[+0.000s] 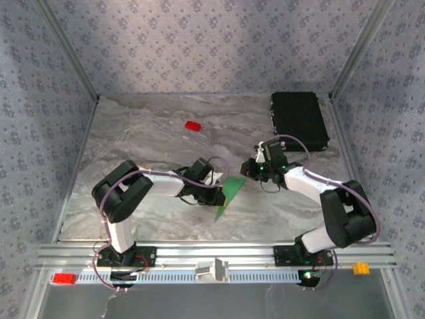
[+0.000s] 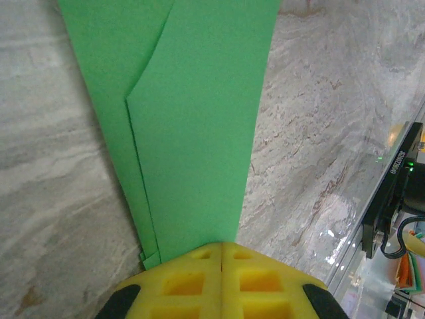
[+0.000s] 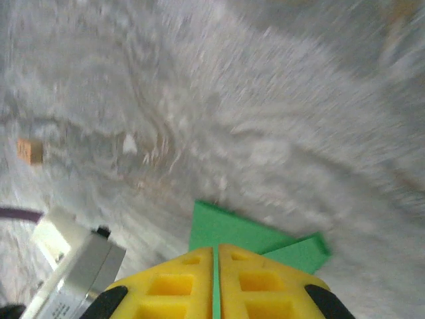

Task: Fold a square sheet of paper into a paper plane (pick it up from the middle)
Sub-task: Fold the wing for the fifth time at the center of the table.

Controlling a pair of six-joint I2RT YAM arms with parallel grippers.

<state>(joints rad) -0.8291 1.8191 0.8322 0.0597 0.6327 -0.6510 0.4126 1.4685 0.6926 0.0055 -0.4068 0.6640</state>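
Where the two arms meet mid-table, the overhead view shows a thin, bright green, partly folded sheet of paper (image 1: 230,193) between the left gripper (image 1: 214,187) and right gripper (image 1: 248,171), above the grey marbled tabletop (image 1: 146,139). From the left wrist, the left gripper (image 2: 221,256) has its yellow fingers (image 2: 182,282) clamped on the sheet's (image 2: 199,119) narrow near end. From the right wrist, the right gripper (image 3: 216,258) is slightly open near a green edge (image 3: 229,229).
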